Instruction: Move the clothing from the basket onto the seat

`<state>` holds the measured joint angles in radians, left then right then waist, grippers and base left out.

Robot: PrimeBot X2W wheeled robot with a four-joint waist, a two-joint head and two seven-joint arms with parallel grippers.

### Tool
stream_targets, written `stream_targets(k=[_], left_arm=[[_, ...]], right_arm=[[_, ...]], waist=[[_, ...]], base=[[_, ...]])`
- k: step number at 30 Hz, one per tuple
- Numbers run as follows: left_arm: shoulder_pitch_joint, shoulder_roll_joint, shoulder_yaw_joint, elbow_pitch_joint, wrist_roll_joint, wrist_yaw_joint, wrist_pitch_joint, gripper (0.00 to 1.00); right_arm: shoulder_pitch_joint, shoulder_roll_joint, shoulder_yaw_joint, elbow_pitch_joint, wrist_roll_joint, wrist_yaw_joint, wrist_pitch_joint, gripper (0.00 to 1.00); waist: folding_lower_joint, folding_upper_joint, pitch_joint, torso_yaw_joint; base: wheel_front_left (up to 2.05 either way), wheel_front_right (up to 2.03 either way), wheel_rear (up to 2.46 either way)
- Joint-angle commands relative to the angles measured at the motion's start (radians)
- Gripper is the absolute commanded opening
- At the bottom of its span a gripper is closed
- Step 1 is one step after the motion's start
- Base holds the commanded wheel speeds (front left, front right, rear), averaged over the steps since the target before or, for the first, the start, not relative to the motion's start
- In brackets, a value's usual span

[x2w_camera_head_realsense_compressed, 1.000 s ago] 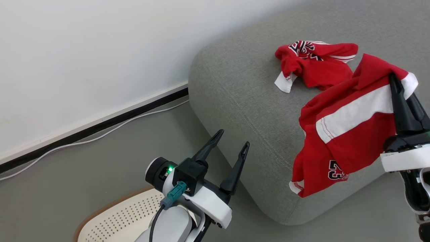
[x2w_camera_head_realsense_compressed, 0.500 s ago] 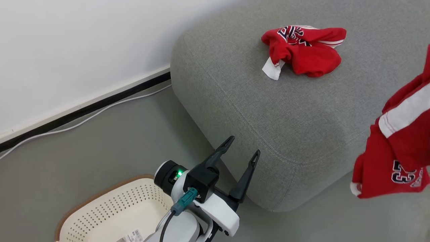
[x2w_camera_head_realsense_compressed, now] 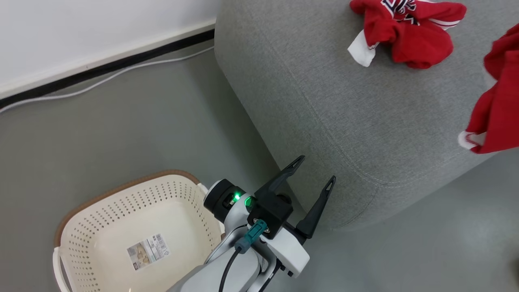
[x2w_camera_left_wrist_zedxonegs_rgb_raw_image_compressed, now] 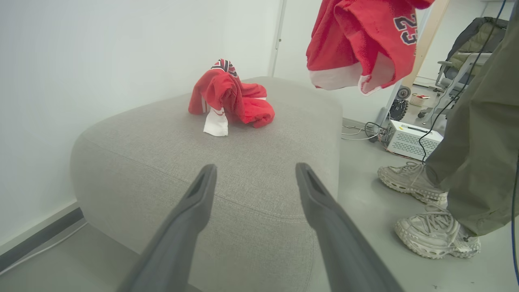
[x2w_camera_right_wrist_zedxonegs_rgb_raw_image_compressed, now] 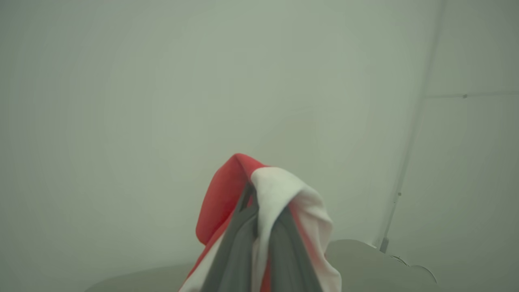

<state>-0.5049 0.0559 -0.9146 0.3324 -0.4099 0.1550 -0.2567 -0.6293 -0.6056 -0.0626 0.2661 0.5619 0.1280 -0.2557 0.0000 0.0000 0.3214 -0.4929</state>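
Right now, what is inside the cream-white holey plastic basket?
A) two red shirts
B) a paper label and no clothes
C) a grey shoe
B: the cream-white perforated plastic basket shows a paper label on its bottom and no clothes; the crumpled red jersey lies on the grey fabric sofa, and the hanging red jersey is held by the right gripper, jaws shut.
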Motion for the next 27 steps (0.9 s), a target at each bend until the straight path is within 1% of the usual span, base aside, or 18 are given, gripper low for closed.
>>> stream_targets(k=[1, 8, 13, 20, 24, 27], left_arm=[[-0.042, -0.006, 0.017, -0.023, -0.007, 0.011, -0.005, 1.00], [-0.126, -0.006, -0.063, -0.017, -0.023, 0.065, -0.005, 1.00], [-0.164, -0.006, -0.120, -0.027, -0.037, 0.102, -0.005, 1.00], [-0.195, -0.006, -0.168, -0.045, -0.053, 0.146, -0.005, 1.00], [-0.205, -0.006, -0.192, -0.070, -0.057, 0.162, -0.005, 1.00], [-0.215, -0.006, -0.210, -0.089, -0.060, 0.172, -0.005, 1.00]], right_arm=[[-0.020, -0.050, -0.006, -0.010, -0.011, 0.003, -0.006, 0.00], [-0.162, -0.143, -0.018, 0.097, -0.052, 0.003, -0.006, 0.00], [-0.257, -0.222, -0.033, 0.188, -0.064, 0.003, -0.006, 0.00], [-0.367, -0.319, -0.073, 0.295, -0.090, 0.003, -0.006, 0.00], [-0.416, -0.347, -0.076, 0.369, -0.080, 0.003, -0.006, 0.00], [-0.433, -0.355, -0.055, 0.426, -0.050, 0.003, -0.006, 0.00]], waist=[[0.0000, 0.0000, 0.049, 0.030], [0.0000, 0.0000, 0.175, 0.087], [0.0000, 0.0000, 0.250, 0.142], [0.0000, 0.0000, 0.344, 0.219], [0.0000, 0.0000, 0.385, 0.265], [0.0000, 0.0000, 0.408, 0.294]], base=[[0.00, 0.00, 0.00], [0.00, 0.00, 0.00], [0.00, 0.00, 0.00], [0.00, 0.00, 0.00], [0.00, 0.00, 0.00], [0.00, 0.00, 0.00]])
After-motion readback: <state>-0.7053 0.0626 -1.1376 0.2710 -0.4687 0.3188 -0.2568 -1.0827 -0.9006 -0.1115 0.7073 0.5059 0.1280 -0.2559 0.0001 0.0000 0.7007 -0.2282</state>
